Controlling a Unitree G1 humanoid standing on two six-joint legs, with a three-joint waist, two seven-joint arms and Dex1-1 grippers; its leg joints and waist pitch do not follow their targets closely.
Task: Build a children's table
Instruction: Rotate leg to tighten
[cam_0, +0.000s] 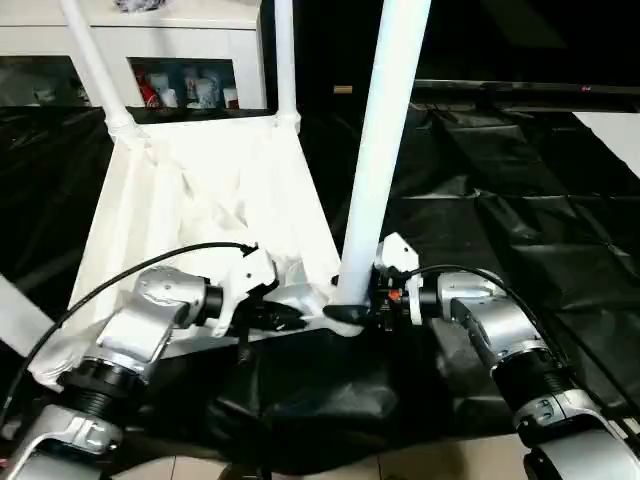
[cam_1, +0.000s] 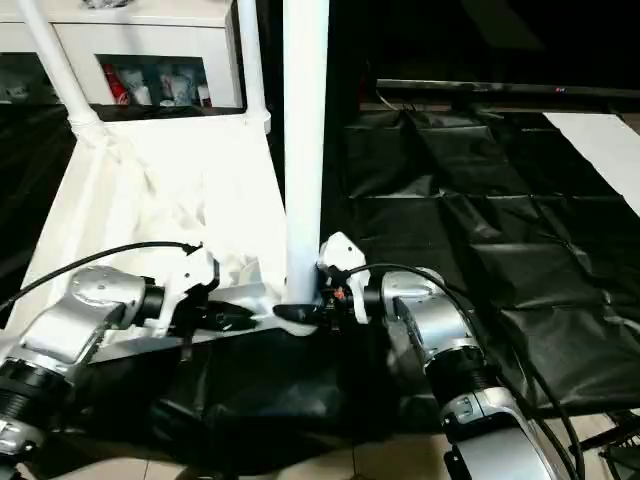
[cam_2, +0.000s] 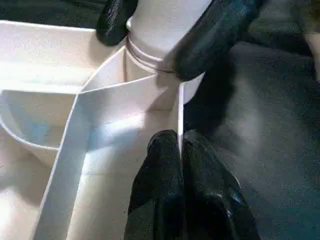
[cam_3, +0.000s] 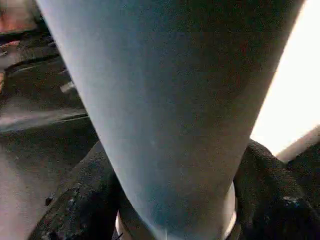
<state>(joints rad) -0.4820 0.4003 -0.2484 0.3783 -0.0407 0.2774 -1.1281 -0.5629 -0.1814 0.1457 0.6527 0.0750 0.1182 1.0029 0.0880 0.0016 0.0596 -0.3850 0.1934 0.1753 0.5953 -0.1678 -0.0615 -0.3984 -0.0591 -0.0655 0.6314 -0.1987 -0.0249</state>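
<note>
So the tabletop (cam_0: 200, 190) is flipped underside-up on the black sheeting (cam_0: 500, 200) that covers the bench, ribs facing up. Two legs (cam_0: 95, 65) are standing in the far corner sockets, one far left and one far right, and a third leg (cam_0: 385, 140) is upright in the near right corner socket.

The right claw (cam_0: 352, 312) is wrapped around the base of that near leg, right where it meets the socket, one black finger (cam_2: 215, 35) on each side and both look pressed against the tube. The left claw (cam_2: 180, 150) is pinched tight on the thin near rim of the tabletop, just left of that same corner.

Behind it all there's a white cabinet (cam_0: 180, 50) with glass doors; something red and white sits inside it, but it's too small to make out.
</note>
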